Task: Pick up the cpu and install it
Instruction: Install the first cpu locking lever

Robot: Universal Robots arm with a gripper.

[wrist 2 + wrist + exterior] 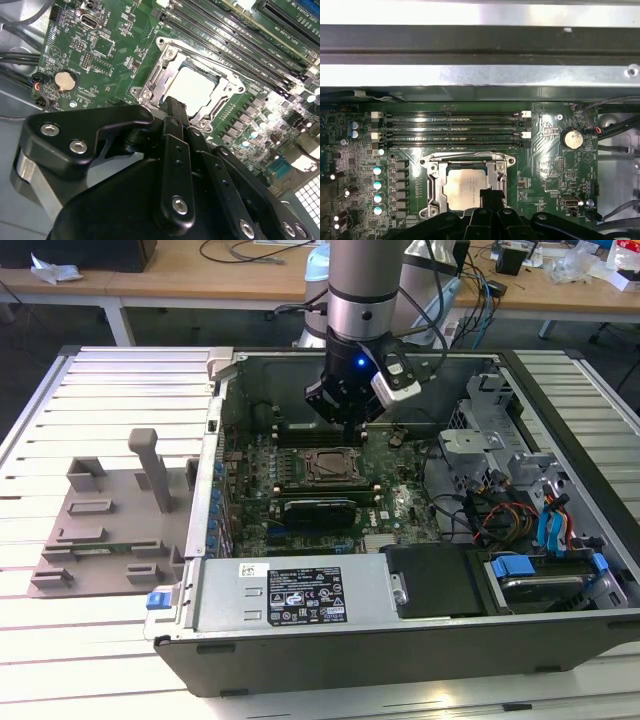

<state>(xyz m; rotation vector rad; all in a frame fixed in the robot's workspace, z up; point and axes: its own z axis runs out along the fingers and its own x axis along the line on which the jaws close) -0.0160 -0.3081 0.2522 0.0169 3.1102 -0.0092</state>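
Hovering over the middle of the open computer case, the black claw (347,412) hangs just above the motherboard socket, and in both wrist views its dark fingers (175,111) come together into one narrow tip with no gap between them and nothing held.

The small flat square cpu with its silvery-white metal top (465,188) lies seated inside the square metal socket frame (431,183), with the closed tip over its edge. In the second wrist view the same chip (194,88) shows pale and bare within the frame, while the claw's black linkages cover one side of it. In the exterior view the socket (330,466) reads as a dark square, and the chip's top is hard to make out there.

The first wrist view shows the long black memory slots (452,127) running just beyond the socket, a round silver coin battery (571,139) off to one side, and a row of pale-topped capacitors (377,184) on the other. The green motherboard (107,30) is cut off at the edges of both wrist views.

In the exterior view, the grey moulded plastic shroud (120,515) lies on the slatted metal table (60,640) to the exterior view's left of the case, and blue-tabbed drive bays (545,565) with bundled cables sit at the case's right end.
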